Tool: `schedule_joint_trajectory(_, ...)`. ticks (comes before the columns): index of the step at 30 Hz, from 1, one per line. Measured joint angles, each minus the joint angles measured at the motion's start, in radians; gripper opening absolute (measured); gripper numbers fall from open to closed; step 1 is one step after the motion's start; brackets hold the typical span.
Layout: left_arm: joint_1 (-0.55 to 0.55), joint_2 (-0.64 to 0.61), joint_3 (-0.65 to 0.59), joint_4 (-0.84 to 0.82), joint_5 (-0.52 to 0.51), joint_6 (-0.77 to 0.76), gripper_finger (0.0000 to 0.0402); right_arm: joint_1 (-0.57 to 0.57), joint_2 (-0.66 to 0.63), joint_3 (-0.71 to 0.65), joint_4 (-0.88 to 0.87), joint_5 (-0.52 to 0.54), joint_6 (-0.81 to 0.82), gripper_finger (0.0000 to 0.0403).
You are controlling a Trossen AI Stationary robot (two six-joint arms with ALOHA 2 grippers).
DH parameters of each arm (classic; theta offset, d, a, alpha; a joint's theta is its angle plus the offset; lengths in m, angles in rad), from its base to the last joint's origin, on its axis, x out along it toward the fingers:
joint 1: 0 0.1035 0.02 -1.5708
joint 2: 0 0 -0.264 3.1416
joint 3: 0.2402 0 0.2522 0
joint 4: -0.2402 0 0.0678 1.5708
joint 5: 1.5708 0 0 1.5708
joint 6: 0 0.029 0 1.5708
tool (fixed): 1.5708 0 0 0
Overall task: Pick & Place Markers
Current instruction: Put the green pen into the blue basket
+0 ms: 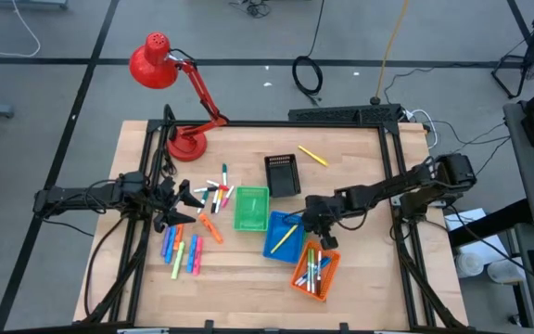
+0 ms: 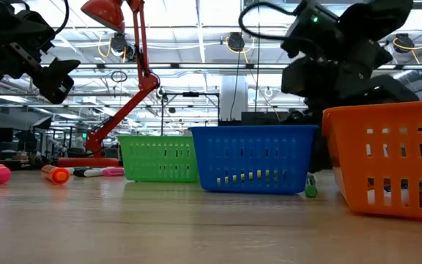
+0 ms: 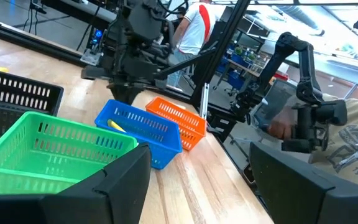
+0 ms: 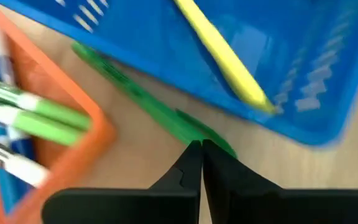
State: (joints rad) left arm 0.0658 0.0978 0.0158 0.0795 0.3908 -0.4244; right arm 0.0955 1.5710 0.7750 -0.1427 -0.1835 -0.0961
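Green marker (image 4: 160,112) is lying flat on the wood right at the right gripper (image 4: 201,152), whose fingers are pinched together with the tips against the marker's edge. Can't tell if it's actually gripped; the fingers look fully together rather than wrapped around it. The marker sits in the narrow gap between two baskets: the blue basket (image 4: 278,68) on one side of the gripper, with a yellow marker (image 4: 222,59) lying slanted inside it, and the orange basket (image 4: 73,115) on the other side, holding several markers with green and blue ends.

Further out from that gripper, past the blue basket, is the green basket (image 1: 250,208), and beyond that a black basket (image 1: 283,174) toward the far edge of the wooden table (image 1: 360,278). One more yellow marker (image 1: 312,156) lies on its own near the black one.

Left gripper (image 1: 185,199) hovers well away on the other side of the green basket, fingers spread wide with nothing between them. The loose pile of markers (image 1: 213,197) is just beside it, with another bunch (image 1: 182,252) near it toward the front edge. A red desk lamp (image 1: 170,74) stands at the far corner behind that arm.
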Motion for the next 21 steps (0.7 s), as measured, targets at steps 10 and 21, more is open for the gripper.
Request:
schedule_joint_trajectory(10,0.0,0.0,0.0,0.0,0.0,0.0,0.0274,-0.03,0.022,0.004,-0.161,0.177,0.126,0.0)
schedule_joint_trajectory(21,0.0,0.0,0.0,-0.001,0.0,0.0,0.0274,-0.022,-0.016,0.0,0.021,0.005,0.163,0.0)
